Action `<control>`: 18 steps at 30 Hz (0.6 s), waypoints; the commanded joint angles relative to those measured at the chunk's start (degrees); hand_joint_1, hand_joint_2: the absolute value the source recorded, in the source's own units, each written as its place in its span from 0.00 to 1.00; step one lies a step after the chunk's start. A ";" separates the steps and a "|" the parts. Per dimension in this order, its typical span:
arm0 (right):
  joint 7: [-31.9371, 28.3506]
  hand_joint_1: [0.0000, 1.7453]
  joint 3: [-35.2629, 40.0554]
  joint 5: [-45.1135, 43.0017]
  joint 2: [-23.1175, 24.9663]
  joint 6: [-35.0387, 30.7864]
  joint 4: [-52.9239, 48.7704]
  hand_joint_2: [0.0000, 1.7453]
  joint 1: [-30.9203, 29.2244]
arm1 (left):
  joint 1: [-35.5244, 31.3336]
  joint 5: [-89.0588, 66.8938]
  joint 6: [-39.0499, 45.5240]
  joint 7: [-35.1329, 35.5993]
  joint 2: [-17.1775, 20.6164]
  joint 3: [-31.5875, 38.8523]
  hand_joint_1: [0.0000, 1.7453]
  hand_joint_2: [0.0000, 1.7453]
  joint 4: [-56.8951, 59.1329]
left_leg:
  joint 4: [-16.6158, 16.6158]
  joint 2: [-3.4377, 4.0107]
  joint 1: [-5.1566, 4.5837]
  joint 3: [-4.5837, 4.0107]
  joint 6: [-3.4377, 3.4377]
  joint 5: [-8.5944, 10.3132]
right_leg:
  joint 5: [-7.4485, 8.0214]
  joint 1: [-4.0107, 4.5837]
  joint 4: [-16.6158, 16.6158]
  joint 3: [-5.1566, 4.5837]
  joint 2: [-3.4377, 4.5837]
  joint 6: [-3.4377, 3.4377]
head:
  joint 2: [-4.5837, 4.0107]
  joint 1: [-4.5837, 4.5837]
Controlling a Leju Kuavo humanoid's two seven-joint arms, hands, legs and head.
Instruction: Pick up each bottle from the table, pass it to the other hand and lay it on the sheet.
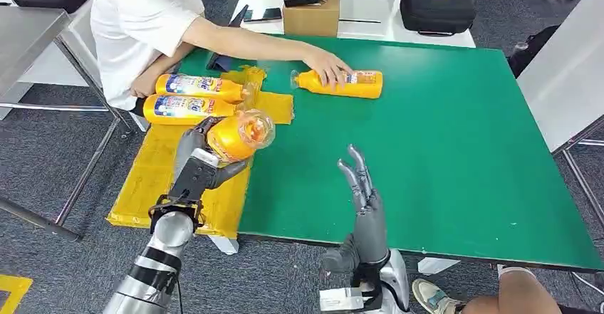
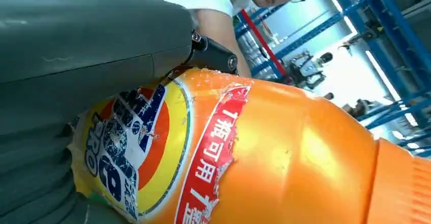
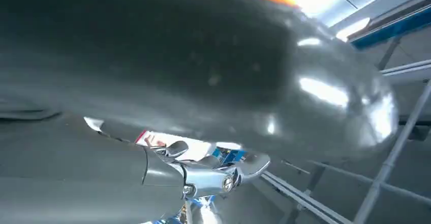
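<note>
Nearest me, the right hand (image 1: 361,186) stands over the green table (image 1: 456,157), fingers straight and apart, holding nothing. Beside it the left hand (image 1: 203,159) grips an orange bottle (image 1: 238,136) above the yellow sheet (image 1: 160,179), where two more bottles (image 1: 192,97) lie. Across the table, a person's hand (image 1: 326,66) rests on a fourth bottle (image 1: 352,84).

Left arm (image 1: 153,257): silver ribbed forearm, black bracket at the wrist with a thin black cable beside it. Left hand (image 1: 203,161): grey cover, dark fingers. Right arm (image 1: 381,278): silver, pale block at the wrist. Right hand (image 1: 363,193): grey, slender fingers (image 1: 356,168). Right wrist view: glossy grey cover (image 3: 203,71), metal finger link with a round screw (image 3: 226,183).
</note>
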 commanded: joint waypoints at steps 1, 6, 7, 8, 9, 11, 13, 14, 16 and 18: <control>0.11 0.00 -0.39 -2.00 -2.66 1.05 -0.71 0.00 -1.11 | -7.67 -19.24 -1.82 4.47 6.66 -2.31 1.00 1.00 16.91 | -0.08 -0.04 0.03 0.31 -0.09 -0.06 | -0.09 0.05 -0.06 0.32 -0.10 -0.13 | 0.00 0.02; 0.11 0.00 -0.15 -2.47 -2.74 1.44 -0.78 0.00 -1.39 | -10.70 -24.70 -1.76 5.85 7.55 -2.55 1.00 1.00 24.37 | -0.03 0.02 0.07 0.27 -0.09 -0.06 | -0.07 0.09 -0.03 0.27 -0.04 -0.14 | 0.02 0.02; 0.11 0.00 -0.02 -2.85 -2.73 1.71 -0.68 0.00 -1.49 | -11.72 -26.43 -2.92 6.82 8.16 -3.17 1.00 1.00 26.60 | -0.04 0.05 0.03 0.18 -0.06 -0.03 | -0.04 0.04 -0.02 0.15 -0.03 -0.10 | 0.02 0.00; 0.11 0.00 0.45 -3.24 -2.86 1.75 -0.58 0.00 -1.76 | -13.15 -28.22 -3.51 7.94 8.83 -3.48 1.00 1.00 29.91 | -0.02 0.07 0.07 0.26 -0.08 -0.07 | -0.07 0.09 -0.03 0.25 -0.05 -0.13 | 0.02 0.02; 0.11 0.00 0.95 -3.73 -2.96 1.77 -0.41 0.00 -2.02 | -14.27 -28.96 -3.96 7.95 9.09 -3.39 1.00 1.00 32.75 | -0.04 0.04 0.06 0.23 -0.07 -0.04 | -0.05 0.07 -0.04 0.21 -0.07 -0.10 | 0.02 0.02; 0.11 0.00 1.99 -4.68 -3.27 1.43 -0.13 0.00 -2.50 | -16.47 -31.45 -4.82 8.28 9.59 -4.22 1.00 1.00 38.11 | -0.06 -0.04 0.06 0.27 -0.08 -0.02 | -0.05 0.07 -0.04 0.28 -0.08 -0.11 | 0.02 0.04; 0.11 0.00 1.99 -4.68 -3.27 1.43 -0.13 0.00 -2.50 | -16.47 -31.45 -4.82 8.28 9.59 -4.22 1.00 1.00 38.11 | -0.04 0.09 0.06 0.28 -0.09 -0.05 | -0.05 0.07 -0.02 0.25 0.02 -0.12 | 0.02 0.00; 0.11 0.00 1.99 -4.68 -3.27 1.43 -0.13 0.00 -2.50 | -16.47 -31.45 -4.82 8.28 9.59 -4.22 1.00 1.00 38.11 | -0.02 0.09 0.07 0.19 -0.07 -0.03 | -0.04 0.07 -0.01 0.18 0.01 -0.09 | 0.02 0.00; 0.11 0.00 2.78 -5.44 -3.51 1.63 -0.19 0.00 -2.82 | -17.64 -32.71 -6.16 8.94 8.99 -4.71 1.00 1.00 41.12 | 0.00 0.03 0.08 0.20 -0.07 -0.05 | -0.07 0.08 0.00 0.21 -0.04 -0.10 | 0.02 0.02; 0.11 0.00 2.97 -6.35 -3.47 1.91 0.13 0.00 -3.25 | -18.92 -33.89 -7.51 9.76 8.14 -5.45 1.00 1.00 43.58 | 0.02 0.03 0.09 0.27 -0.08 -0.09 | -0.10 0.10 0.00 0.29 -0.05 -0.12 | 0.02 0.02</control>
